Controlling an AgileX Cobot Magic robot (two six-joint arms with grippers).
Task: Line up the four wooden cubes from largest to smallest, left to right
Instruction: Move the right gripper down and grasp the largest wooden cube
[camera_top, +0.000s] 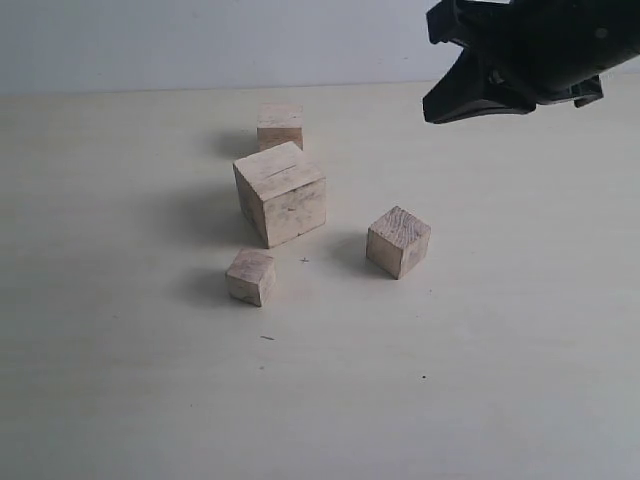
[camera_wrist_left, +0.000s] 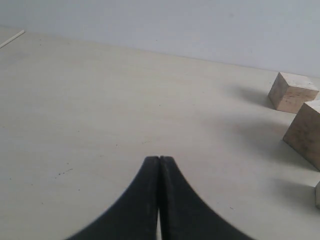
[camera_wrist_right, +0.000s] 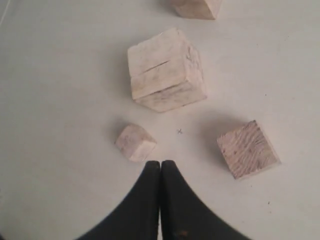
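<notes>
Four pale wooden cubes sit loosely clustered on the table. The largest cube (camera_top: 282, 192) (camera_wrist_right: 165, 70), with a slit on top, is in the middle. A medium cube (camera_top: 280, 126) (camera_wrist_right: 196, 7) lies just behind it. Another medium cube (camera_top: 398, 240) (camera_wrist_right: 248, 148) rests to its front right. The smallest cube (camera_top: 251, 276) (camera_wrist_right: 135, 142) stands to its front left. My right gripper (camera_top: 430, 108) (camera_wrist_right: 160, 162) hangs shut and empty high above the table's right rear. My left gripper (camera_wrist_left: 159, 158) is shut and empty over bare table, with the cubes (camera_wrist_left: 291, 91) off to its side.
The pale table (camera_top: 480, 380) stretches wide around the cubes, and a light wall (camera_top: 200, 40) rises behind its far edge. A small cross mark (camera_top: 304, 261) sits on the surface between the smallest cube and the front-right one.
</notes>
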